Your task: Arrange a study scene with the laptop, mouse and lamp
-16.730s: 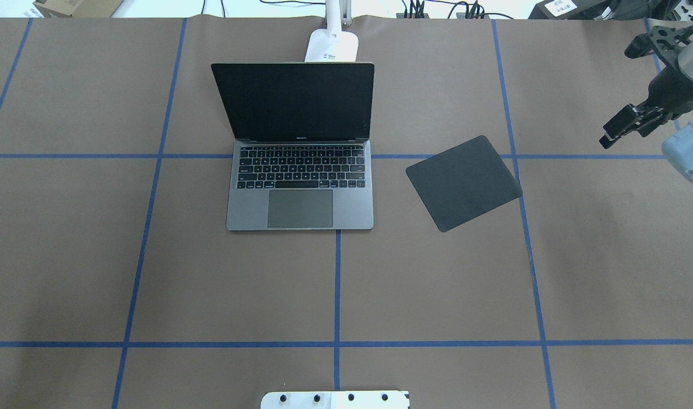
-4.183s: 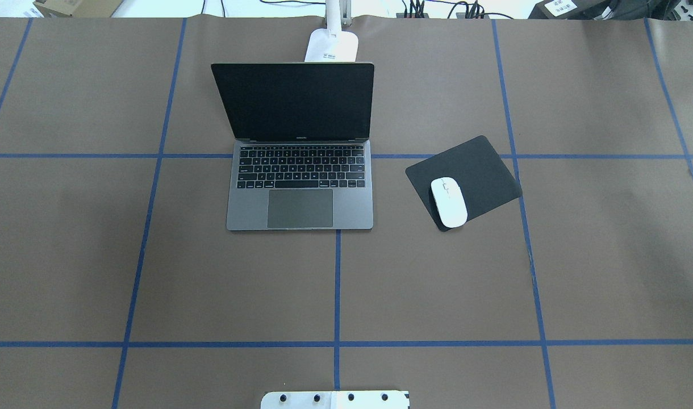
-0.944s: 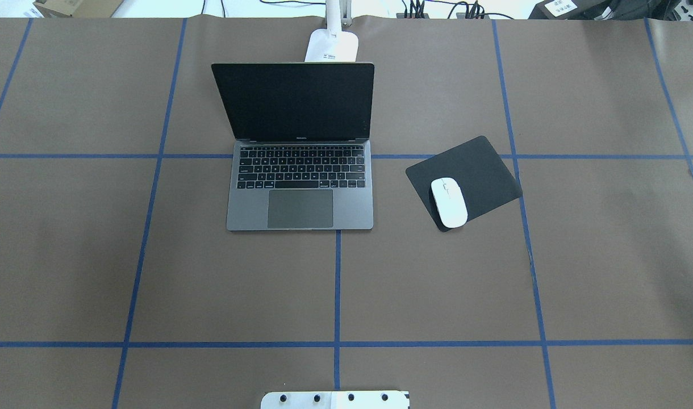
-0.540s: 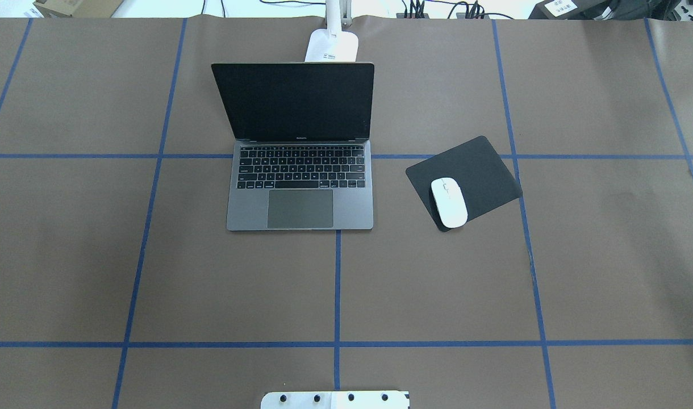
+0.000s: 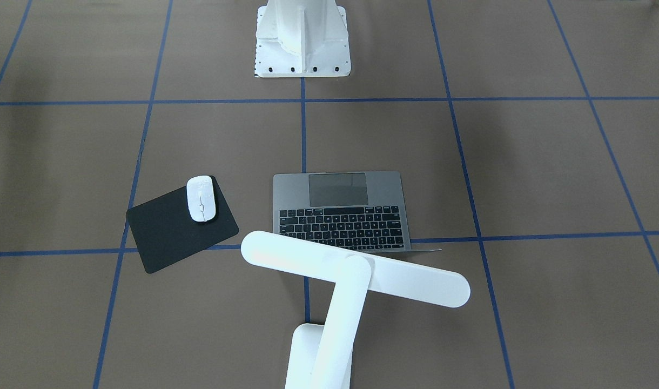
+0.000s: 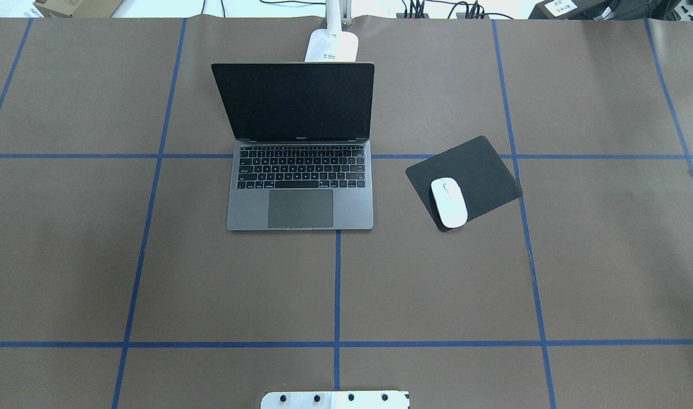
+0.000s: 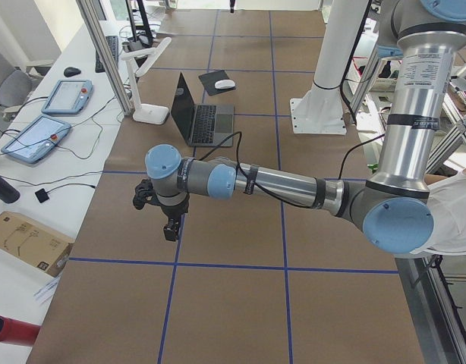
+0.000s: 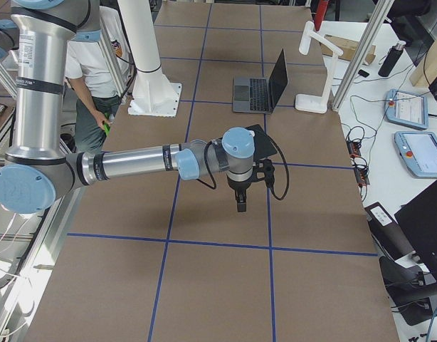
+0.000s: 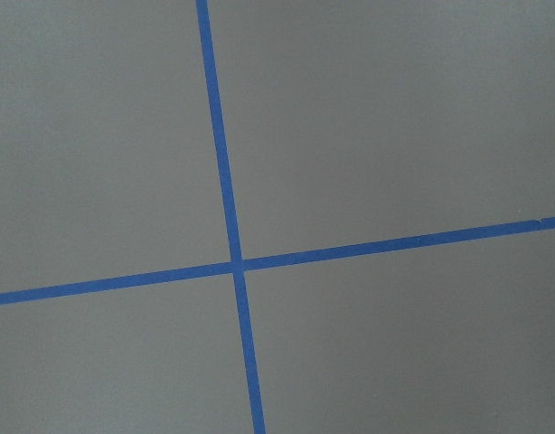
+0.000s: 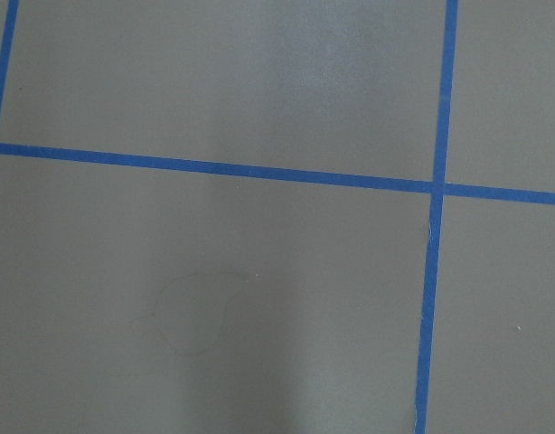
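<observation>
Resting on mouse pad (image 6: 483, 165) corner nearest robot: mouse (image 6: 449, 201). Laptop (image 6: 300, 182) open beside pad, apart; lamp (image 5: 356, 275) behind lid. Left gripper (image 7: 171, 227), right gripper (image 8: 240, 203) hover over table (image 6: 437, 284) ends, well apart from setup; both empty, open or closed unreadable.

Counter (image 6: 437, 284): flat surface covered in brown paper, divided into large rectangles by blue tape lines (image 6: 336, 284).

Laptop (image 6: 300, 199): open, base flat on the counter at mid-width, hinge lying along a crosswise tape line.

Mouse pad (image 6: 483, 165): black, flat on the counter on the robot's right of the laptop, apart from it and turned at an angle to the grid.

Lamp (image 6: 333, 44): base on the counter just behind the laptop screen, near the far edge.

White bolted pedestal (image 5: 302, 48): at the robot's edge, mid-width.
</observation>
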{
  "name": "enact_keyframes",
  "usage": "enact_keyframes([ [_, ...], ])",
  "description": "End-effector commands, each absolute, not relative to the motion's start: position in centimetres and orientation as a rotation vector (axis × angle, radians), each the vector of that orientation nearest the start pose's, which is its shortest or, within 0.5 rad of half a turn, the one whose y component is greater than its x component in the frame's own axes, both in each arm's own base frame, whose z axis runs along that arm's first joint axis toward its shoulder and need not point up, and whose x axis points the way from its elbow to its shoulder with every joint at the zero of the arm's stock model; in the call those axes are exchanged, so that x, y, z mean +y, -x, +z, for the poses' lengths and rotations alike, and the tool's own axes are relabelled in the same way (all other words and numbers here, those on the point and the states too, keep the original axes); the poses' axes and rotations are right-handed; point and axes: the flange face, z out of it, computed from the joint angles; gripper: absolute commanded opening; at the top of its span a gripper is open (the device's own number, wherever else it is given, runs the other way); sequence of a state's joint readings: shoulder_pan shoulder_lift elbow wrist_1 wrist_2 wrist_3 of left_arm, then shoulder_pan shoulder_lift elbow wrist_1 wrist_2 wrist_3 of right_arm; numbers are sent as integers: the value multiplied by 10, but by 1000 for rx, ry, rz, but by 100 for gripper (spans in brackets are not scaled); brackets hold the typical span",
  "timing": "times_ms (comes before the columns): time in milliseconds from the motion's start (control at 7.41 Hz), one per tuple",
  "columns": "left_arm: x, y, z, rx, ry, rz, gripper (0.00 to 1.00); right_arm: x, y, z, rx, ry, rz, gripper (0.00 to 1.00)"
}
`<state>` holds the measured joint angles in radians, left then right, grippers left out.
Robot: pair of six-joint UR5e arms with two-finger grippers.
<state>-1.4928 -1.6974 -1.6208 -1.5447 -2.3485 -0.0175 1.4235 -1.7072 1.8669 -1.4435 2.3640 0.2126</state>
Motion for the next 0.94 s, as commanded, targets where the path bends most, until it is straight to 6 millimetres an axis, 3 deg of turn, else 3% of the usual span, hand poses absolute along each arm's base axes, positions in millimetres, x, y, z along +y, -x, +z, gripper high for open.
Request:
enact_keyframes([
  [0, -552, 20, 561, 783, -123, 121, 99, -449, 4, 561, -824, -123, -51, 99],
  [810, -556, 18, 551, 787, -141, 132, 99, -445, 7, 560, -872, -108, -56, 99],
])
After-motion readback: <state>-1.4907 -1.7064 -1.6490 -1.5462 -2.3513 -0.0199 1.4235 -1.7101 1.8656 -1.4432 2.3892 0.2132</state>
